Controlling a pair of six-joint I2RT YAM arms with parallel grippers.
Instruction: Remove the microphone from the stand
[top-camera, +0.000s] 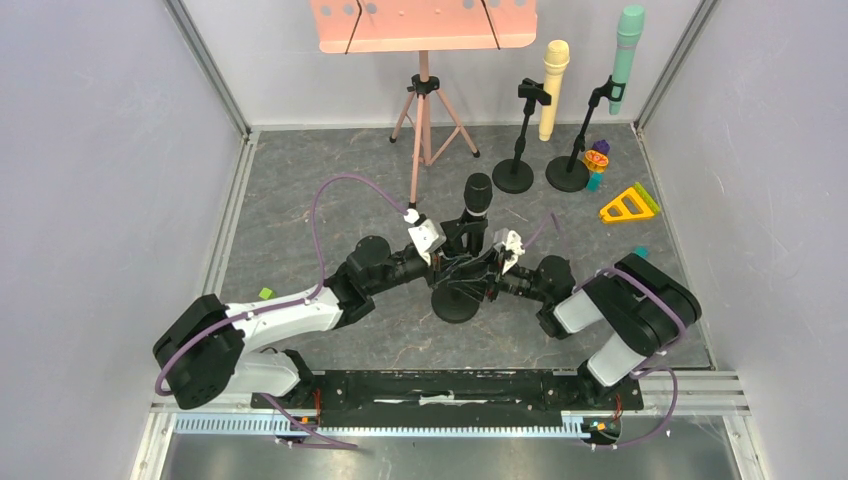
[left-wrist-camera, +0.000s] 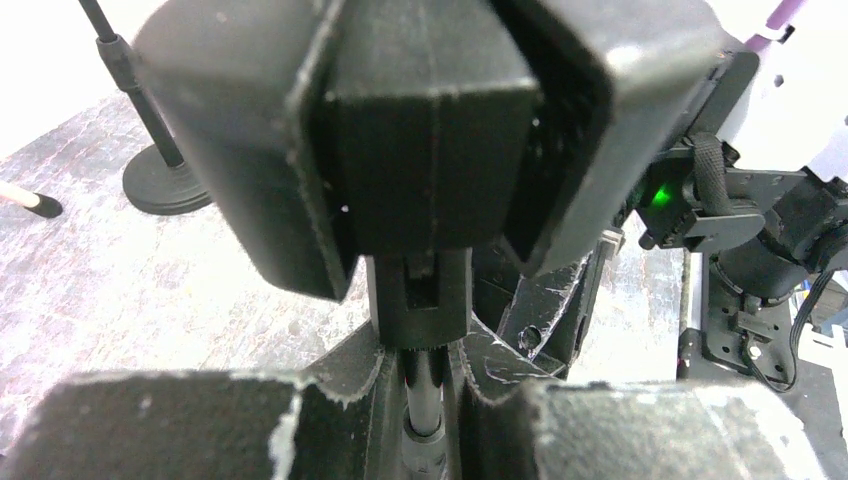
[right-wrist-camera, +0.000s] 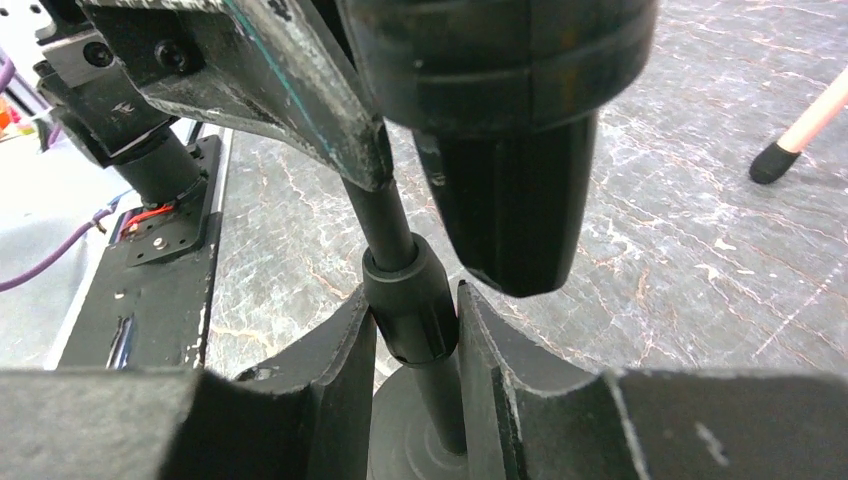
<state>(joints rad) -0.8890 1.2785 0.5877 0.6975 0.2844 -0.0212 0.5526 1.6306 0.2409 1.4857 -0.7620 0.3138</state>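
Observation:
A black microphone (top-camera: 477, 194) sits tilted in the clip of a short black stand with a round base (top-camera: 455, 304) at mid-table. My left gripper (top-camera: 447, 262) is shut on the stand's thin pole (left-wrist-camera: 424, 395) just under the clip joint (left-wrist-camera: 420, 290); the clip and microphone fill the top of the left wrist view. My right gripper (top-camera: 488, 276) is shut on the stand's pole collar (right-wrist-camera: 408, 300) lower down, above the base (right-wrist-camera: 400, 440). The microphone's tapered lower end (right-wrist-camera: 510, 190) hangs just above the right fingers.
A pink music stand (top-camera: 424, 60) stands at the back. A cream microphone (top-camera: 553, 85) and a green microphone (top-camera: 626, 55) sit on their own stands at the back right. A yellow triangle (top-camera: 628, 205) and a colourful toy (top-camera: 596, 160) lie near the right wall.

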